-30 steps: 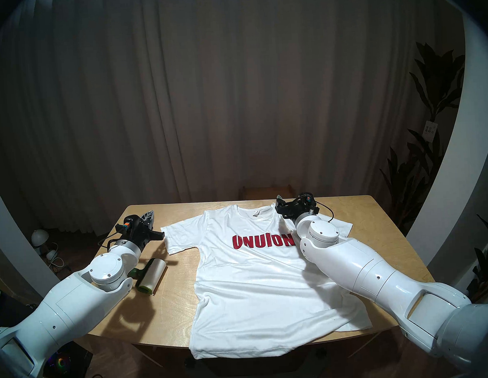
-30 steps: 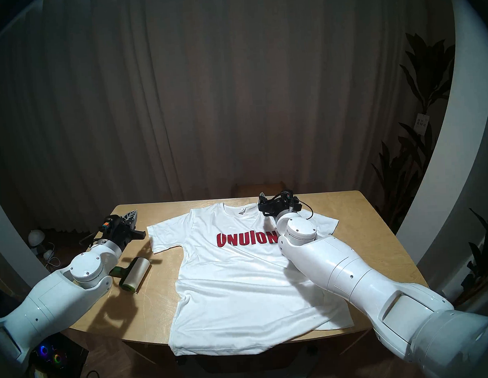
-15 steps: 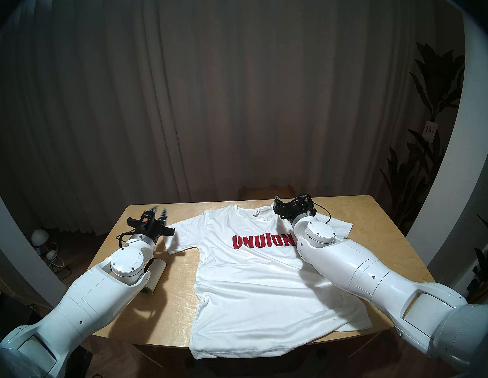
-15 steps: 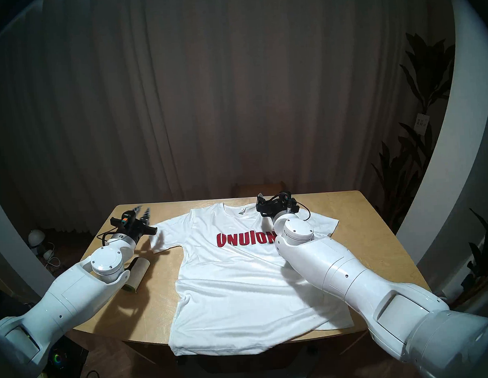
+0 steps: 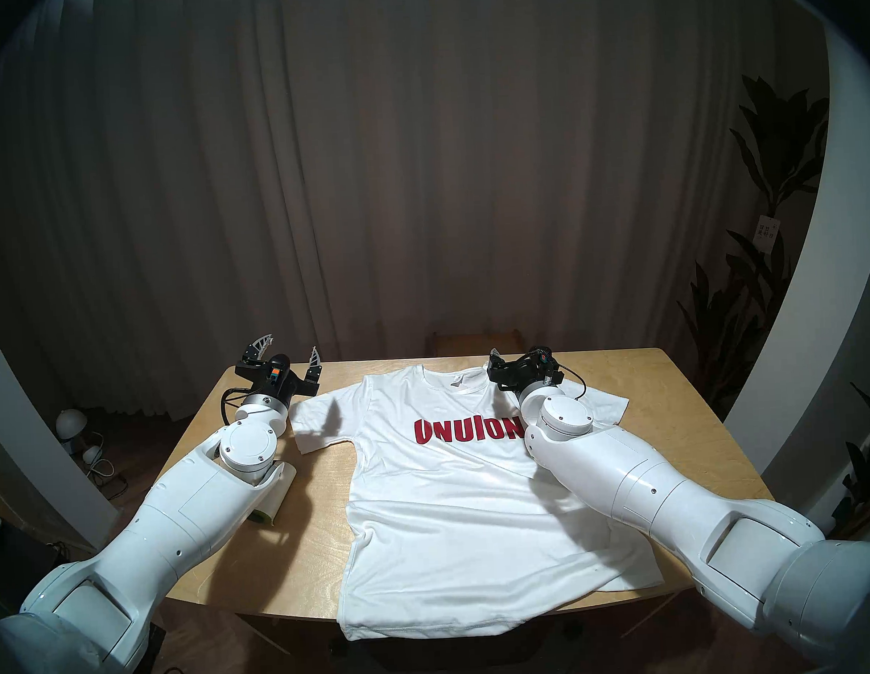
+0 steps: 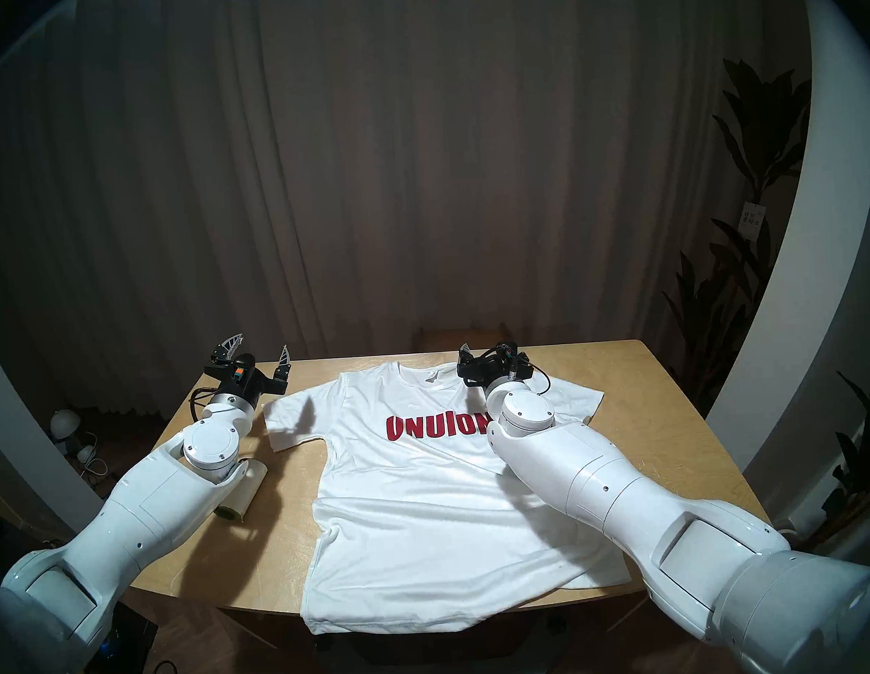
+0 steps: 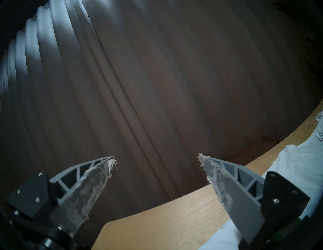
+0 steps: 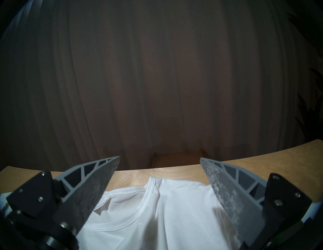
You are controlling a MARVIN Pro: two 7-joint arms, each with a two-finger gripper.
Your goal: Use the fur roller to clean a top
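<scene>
The top (image 5: 457, 504) is a white T-shirt with red letters, spread flat on the wooden table (image 5: 309, 562). The fur roller (image 5: 280, 493) lies on the table left of the shirt; my left forearm hides most of it, leaving only part of the white roll (image 6: 245, 495) showing. My left gripper (image 5: 292, 344) hovers open and empty above the table's far left corner, beside the shirt's sleeve (image 7: 297, 171). My right gripper (image 8: 160, 158) is open just above the shirt's collar (image 8: 132, 220) and shoulder, with nothing between its fingers (image 5: 494, 351).
A dark curtain hangs behind the table. A wooden stool (image 5: 476, 339) stands just past the far edge. Tall plants (image 5: 766, 170) stand at the right. A small lamp (image 5: 73, 423) and cables lie on the floor at the left.
My left arm swung forward and to the right over the roller, the wrist turned, and its gripper went from shut to open. The right arm only shifted slightly.
</scene>
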